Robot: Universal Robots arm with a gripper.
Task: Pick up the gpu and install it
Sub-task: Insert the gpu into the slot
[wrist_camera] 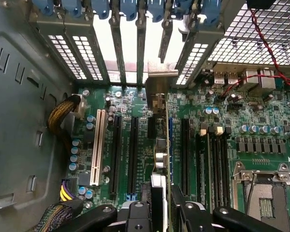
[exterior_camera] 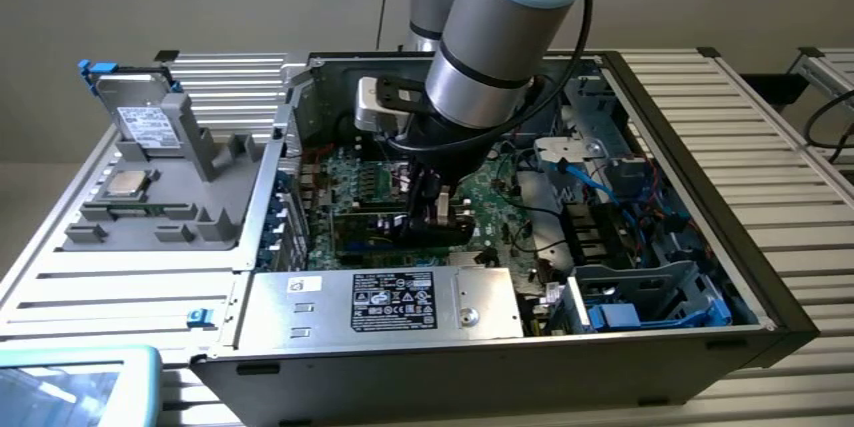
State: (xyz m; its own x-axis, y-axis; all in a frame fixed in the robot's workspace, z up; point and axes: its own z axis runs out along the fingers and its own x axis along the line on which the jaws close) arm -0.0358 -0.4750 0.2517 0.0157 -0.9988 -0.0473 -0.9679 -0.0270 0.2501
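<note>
Inside the computer case [exterior_camera: 467, 377], jaws pinch the gpu [wrist_camera: 160, 154] upright over the motherboard [wrist_camera: 261, 121].

The arm [exterior_camera: 497, 47] is a fat round tube, shiny grey, with light blue caps at its joints. A thin black band goes round the tube, and a black cable [exterior_camera: 585, 17] runs along its side. The gripper [exterior_camera: 435, 205] is mostly black. Just behind the jaws, its black bars have round silver screws [wrist_camera: 135, 205], one on each bar.
</note>
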